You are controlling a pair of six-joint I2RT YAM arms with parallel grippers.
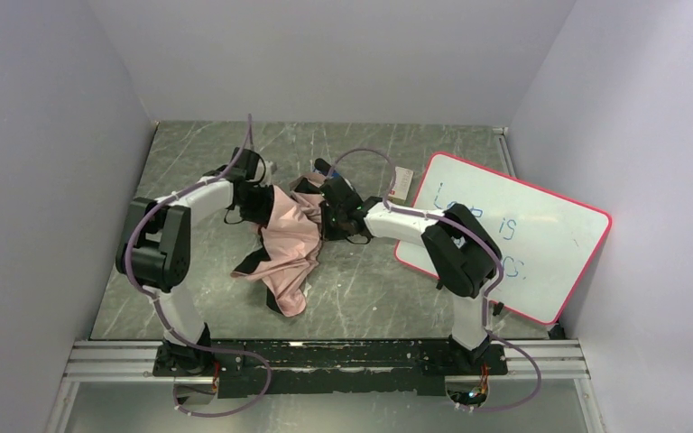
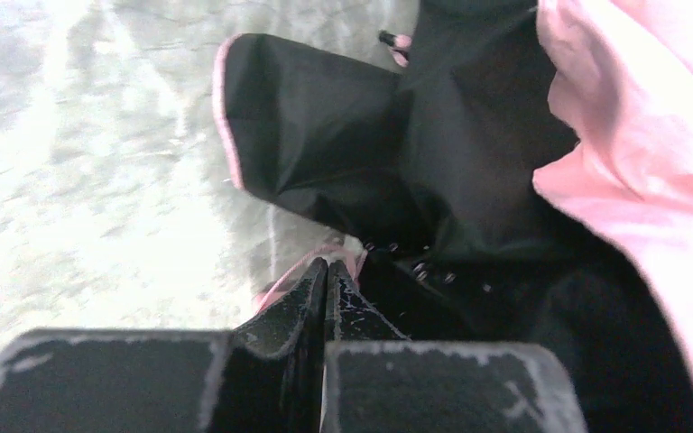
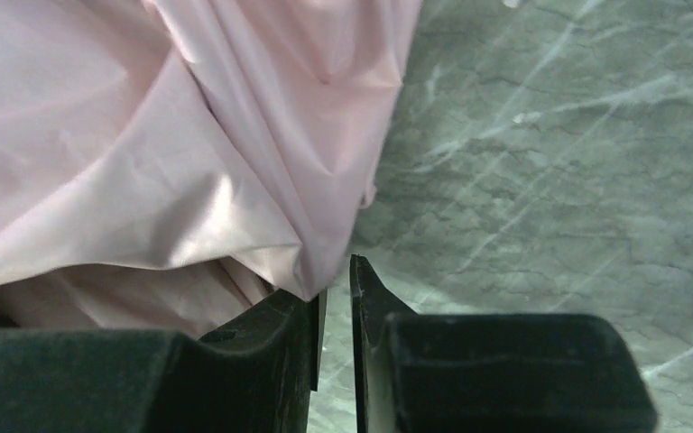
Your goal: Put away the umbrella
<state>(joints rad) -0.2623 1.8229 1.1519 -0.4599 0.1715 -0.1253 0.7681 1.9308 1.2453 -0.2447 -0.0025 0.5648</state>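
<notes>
Your umbrella [image 1: 289, 245] lies half collapsed on the table [image 1: 374, 293], about midway between the two arms. It is a rumpled heap of pale pink fabric with black lining showing at its far end and along its left edge, and it trails toward the near side, ending well short of the near rail [image 1: 325, 359]. Your left claw [image 2: 327, 269] sits at the heap's far left end with its jaws pressed together. In the left wrist view a pink hem runs right up to the tips, but you cannot tell whether it is pinched between them. Your right claw [image 3: 336, 271] is at the heap's far right side, jaws narrow, with a slim gap through which bare table shows. A fold of pink cloth touches one fingertip, and nothing is visible inside the gap. The crowding is on your right: a whiteboard [image 1: 516, 230] with a red frame and blue writing lies skewed there, its right corner reaching the right wall [image 1: 659, 135] and its left edge passing under the right arm's elbow. A small pale item [image 1: 403, 183], too small to identify, sits just off the whiteboard's far left corner, near the right claw. Purple cables [image 1: 251, 135] loop above both arms. The left wall [image 1: 36, 198] and far wall [image 1: 325, 54] close in the other sides. Bare table lies near and right of the heap, along the far strip, and at the left.
</notes>
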